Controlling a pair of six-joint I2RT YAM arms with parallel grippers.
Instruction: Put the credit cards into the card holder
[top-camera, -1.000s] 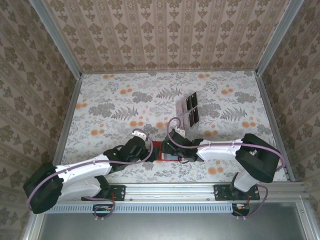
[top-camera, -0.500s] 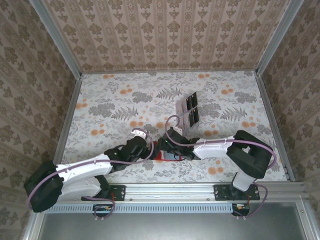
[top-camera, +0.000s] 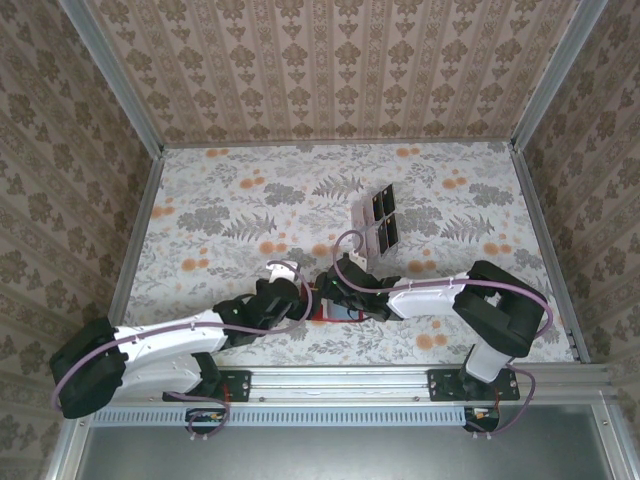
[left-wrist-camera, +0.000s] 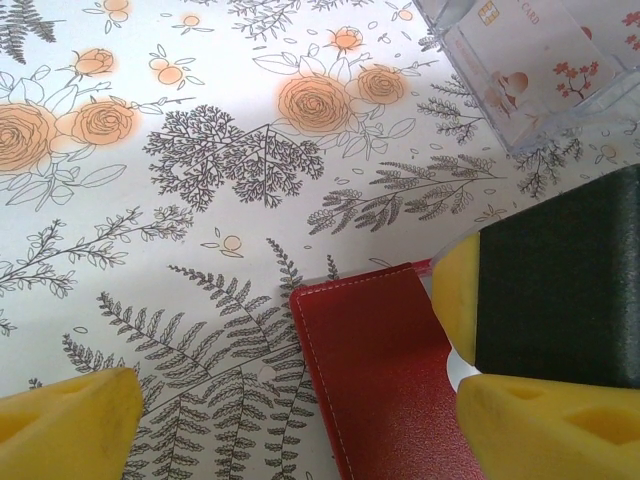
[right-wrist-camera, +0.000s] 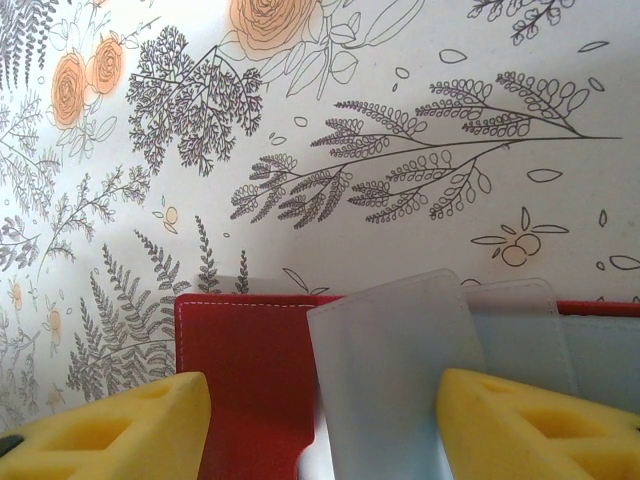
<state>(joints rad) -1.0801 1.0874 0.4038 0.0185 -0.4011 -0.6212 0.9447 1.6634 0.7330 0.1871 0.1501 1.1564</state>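
Your left tool (left-wrist-camera: 300, 425) hangs wide open over the desk (left-wrist-camera: 200, 150), one finger on each side of the left edge of the red card holder (left-wrist-camera: 385, 390), which lies flat near the front edge. Your right tool (right-wrist-camera: 325, 425) is spread too, gripping nothing, above a pale pocket (right-wrist-camera: 395, 360) of the holder. Dark cards (top-camera: 381, 206) stand in the clear rack (top-camera: 360, 212) farther back.

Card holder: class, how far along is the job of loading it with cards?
Done: the card holder lies open. In hand: the left gripper and right gripper, both open, hover at it, no card visibly gripped. Left: the credit cards sit in the clear rack.
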